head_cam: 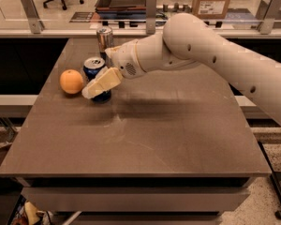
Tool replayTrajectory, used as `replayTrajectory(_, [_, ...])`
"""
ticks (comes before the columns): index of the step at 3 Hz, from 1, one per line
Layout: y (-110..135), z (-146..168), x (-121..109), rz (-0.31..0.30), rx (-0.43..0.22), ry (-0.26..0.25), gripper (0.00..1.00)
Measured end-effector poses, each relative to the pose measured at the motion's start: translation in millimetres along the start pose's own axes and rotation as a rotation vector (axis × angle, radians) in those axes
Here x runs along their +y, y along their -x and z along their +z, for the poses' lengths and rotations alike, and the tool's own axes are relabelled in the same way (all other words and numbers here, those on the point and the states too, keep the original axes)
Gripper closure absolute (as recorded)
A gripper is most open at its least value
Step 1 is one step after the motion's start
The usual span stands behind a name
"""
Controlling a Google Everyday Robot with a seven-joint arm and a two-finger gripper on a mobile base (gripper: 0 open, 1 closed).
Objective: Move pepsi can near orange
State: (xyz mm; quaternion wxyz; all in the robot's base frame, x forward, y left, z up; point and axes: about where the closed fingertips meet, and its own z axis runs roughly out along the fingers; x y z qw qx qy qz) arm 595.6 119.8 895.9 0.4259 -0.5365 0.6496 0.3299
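The pepsi can point(92, 68), dark blue with a silver top, stands on the brown table point(145, 135) at its left side. The orange point(71, 81) rests on the table just left of the can, a small gap apart. My gripper point(96, 85) reaches in from the right and is open at the pepsi can. Its near cream finger point(103, 82) lies across the can's front and hides the lower body. The far finger shows to the right of the can's top.
A taller, slimmer silver can point(104, 38) stands behind the pepsi can near the table's back edge. My white arm point(210, 55) spans the right back of the table. A rail with glass panels point(33, 13) runs behind the table.
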Motion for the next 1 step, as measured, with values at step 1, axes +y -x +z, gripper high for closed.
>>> replayTrajectory(1, [0.0,0.1,0.1,0.0,0.0,0.0,0.0])
